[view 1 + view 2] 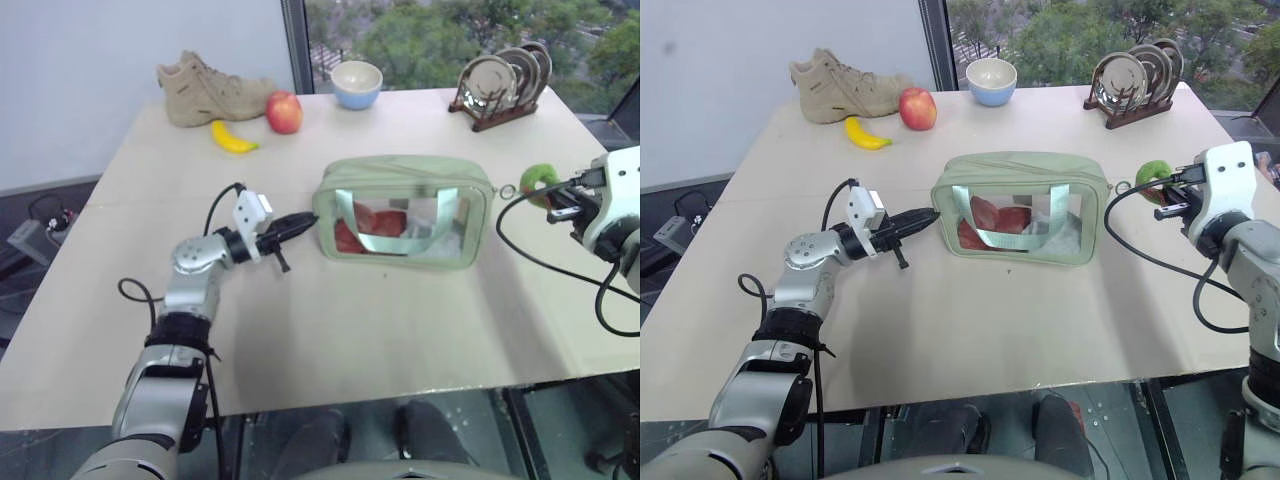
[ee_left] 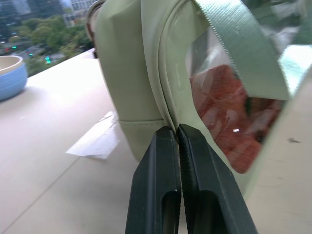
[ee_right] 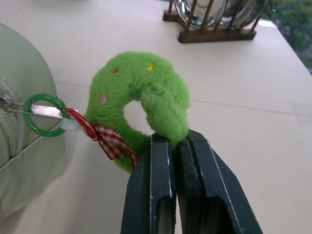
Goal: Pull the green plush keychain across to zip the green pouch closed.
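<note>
The pale green pouch (image 1: 405, 215) stands in the middle of the table, with red contents behind its clear window. My left gripper (image 1: 305, 222) is shut, and its tips (image 2: 176, 129) touch the seam at the pouch's left end. The green plush keychain (image 3: 141, 92) hangs just off the pouch's right end. A checked ribbon and a green ring (image 3: 44, 114) tie it to the zipper. My right gripper (image 3: 175, 139) is shut on the plush's lower edge. In the head views the keychain (image 1: 538, 183) is held above the table, right of the pouch.
At the table's far side lie a tan boot (image 1: 210, 90), a banana (image 1: 233, 140), a red apple (image 1: 285, 112), a blue bowl (image 1: 357, 84) and a wooden rack of metal plates (image 1: 505, 85). The table's right edge runs close under my right arm.
</note>
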